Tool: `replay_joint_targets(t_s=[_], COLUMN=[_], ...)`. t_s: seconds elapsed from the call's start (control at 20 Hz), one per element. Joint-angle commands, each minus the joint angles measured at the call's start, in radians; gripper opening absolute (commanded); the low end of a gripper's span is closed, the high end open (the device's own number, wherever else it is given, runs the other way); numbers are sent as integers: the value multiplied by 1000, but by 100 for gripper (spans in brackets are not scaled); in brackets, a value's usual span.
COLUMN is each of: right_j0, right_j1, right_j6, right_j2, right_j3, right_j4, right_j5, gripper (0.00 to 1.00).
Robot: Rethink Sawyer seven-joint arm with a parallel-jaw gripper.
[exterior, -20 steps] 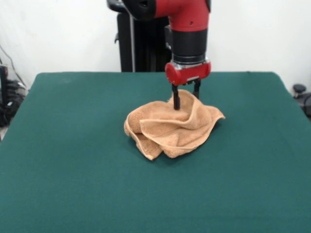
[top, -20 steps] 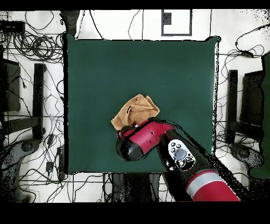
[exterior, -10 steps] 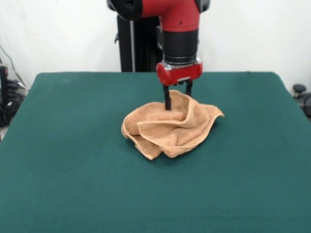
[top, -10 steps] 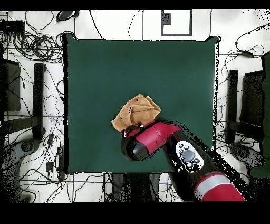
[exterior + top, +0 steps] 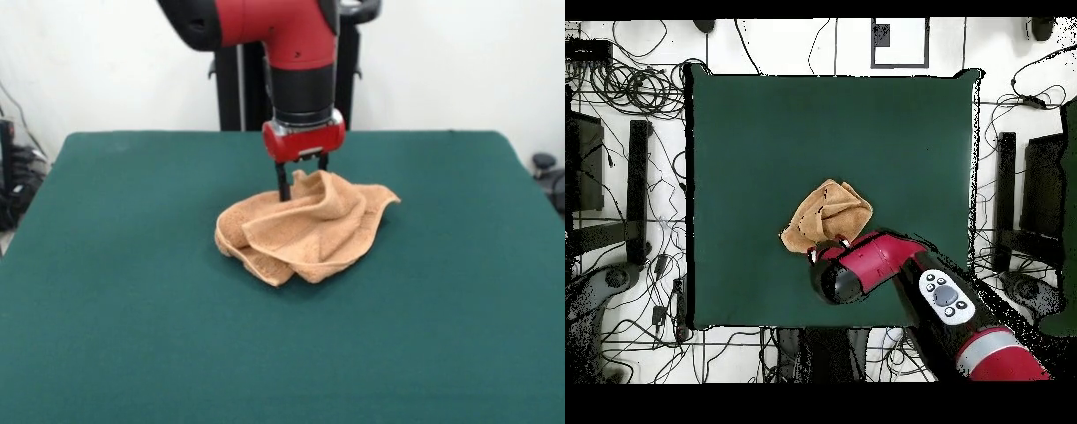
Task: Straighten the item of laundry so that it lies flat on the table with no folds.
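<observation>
The tan-orange towel (image 5: 309,234) lies crumpled in a heap with several folds near the middle of the dark green table (image 5: 132,309). My gripper (image 5: 302,181) comes straight down on the towel's far edge, and its two black fingers stand open on either side of a raised fold of cloth. In the overhead view the towel (image 5: 827,212) sits in the lower middle of the table (image 5: 765,130). The red arm (image 5: 875,265) covers the towel's near edge there and hides the gripper.
The black robot pedestal (image 5: 243,88) stands behind the table's far edge. Cables and black stands (image 5: 635,180) lie on the floor around the table in the overhead view.
The gripper has moved left in the front view, and the towel has shifted left with it. The raised fold is still between the open fingers.
</observation>
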Motion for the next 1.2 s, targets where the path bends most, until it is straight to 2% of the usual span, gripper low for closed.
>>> replay_joint_targets(t_s=[0.05,0.55,0.95,1.2], right_j0=[-1,14,-6,-10], right_j1=[88,70,96,57], right_j6=[-168,-115,-145,-136], right_j2=[64,48,71,84], right_j3=[-40,-19,-28,9], right_j4=[-59,-48,-22,6], right_j5=[71,63,96,106], gripper=[100,100,100,100])
